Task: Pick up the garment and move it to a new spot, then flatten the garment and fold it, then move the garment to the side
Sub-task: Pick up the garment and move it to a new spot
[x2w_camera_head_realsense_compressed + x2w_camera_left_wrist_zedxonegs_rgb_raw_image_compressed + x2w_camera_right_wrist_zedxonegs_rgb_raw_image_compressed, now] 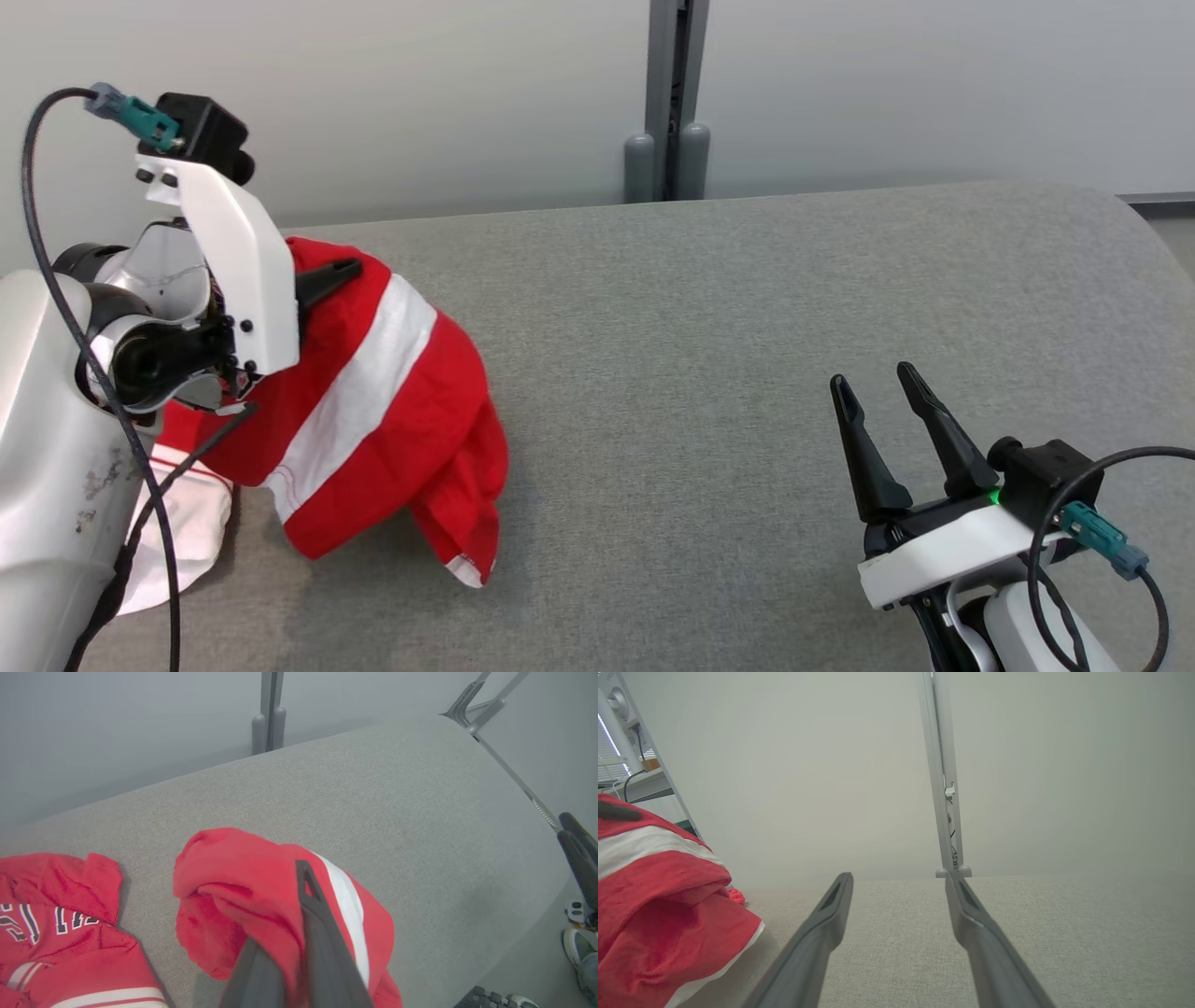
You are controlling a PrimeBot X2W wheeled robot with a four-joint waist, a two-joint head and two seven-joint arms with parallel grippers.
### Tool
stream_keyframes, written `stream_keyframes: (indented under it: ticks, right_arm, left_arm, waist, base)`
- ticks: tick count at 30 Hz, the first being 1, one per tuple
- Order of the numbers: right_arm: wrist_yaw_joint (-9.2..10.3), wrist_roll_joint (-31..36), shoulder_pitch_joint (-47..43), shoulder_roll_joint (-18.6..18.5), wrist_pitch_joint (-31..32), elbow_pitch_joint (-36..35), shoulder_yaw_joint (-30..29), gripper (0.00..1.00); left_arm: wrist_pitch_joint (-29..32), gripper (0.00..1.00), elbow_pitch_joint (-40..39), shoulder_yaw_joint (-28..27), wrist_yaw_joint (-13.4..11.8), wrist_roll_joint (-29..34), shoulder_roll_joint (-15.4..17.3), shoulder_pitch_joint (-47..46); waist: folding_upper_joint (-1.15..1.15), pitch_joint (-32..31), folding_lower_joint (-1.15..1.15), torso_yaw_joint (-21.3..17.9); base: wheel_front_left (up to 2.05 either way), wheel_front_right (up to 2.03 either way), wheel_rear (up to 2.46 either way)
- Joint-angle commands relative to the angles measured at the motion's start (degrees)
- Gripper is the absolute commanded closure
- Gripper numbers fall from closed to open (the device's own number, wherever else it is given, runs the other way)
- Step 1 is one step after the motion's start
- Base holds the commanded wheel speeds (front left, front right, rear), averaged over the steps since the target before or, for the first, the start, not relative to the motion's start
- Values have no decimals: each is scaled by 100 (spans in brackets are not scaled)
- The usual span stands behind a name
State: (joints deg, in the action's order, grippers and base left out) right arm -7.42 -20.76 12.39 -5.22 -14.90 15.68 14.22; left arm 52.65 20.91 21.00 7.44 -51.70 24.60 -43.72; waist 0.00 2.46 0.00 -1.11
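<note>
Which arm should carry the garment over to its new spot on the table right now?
Left. The left tool is shut on the red garment, with part of it lifted off the grey table. The right tool is open, holds nothing and sits well apart from the cloth.

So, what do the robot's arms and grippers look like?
The left gripper and right gripper each have two long, dark, tapering fingers on a white bracket. Each carries a black camera block with a teal connector and a black cable. A small green light glows on the right one. The left forearm is pale, with scuff marks.
</note>
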Motion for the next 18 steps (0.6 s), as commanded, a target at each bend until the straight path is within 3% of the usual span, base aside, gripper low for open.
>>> stream_keyframes:
  ticks: [1, 11, 18]
  right_arm:
    - [-13, -23, -24, -2, -16, -10, -2, 0]
    - [-13, -61, 128, 32, -16, -24, 75, 0]
    - [-13, -102, 205, 88, -16, -113, 30, 0]
  left_arm:
    - [0, 100, -199, 115, 6, -44, 49, 65]
    - [-243, 100, -1333, 1256, 5, -425, 197, -21]
    - [-982, 100, -1764, 2409, 6, -637, 399, -651]
  waist:
    - [0, 1, 0, -192]
    - [0, 75, 0, -1242]
    - [0, 369, 0, -1986]
  base:
    - [0, 0, 0]
    - [0, 0, 0]
    - [0, 0, 0]
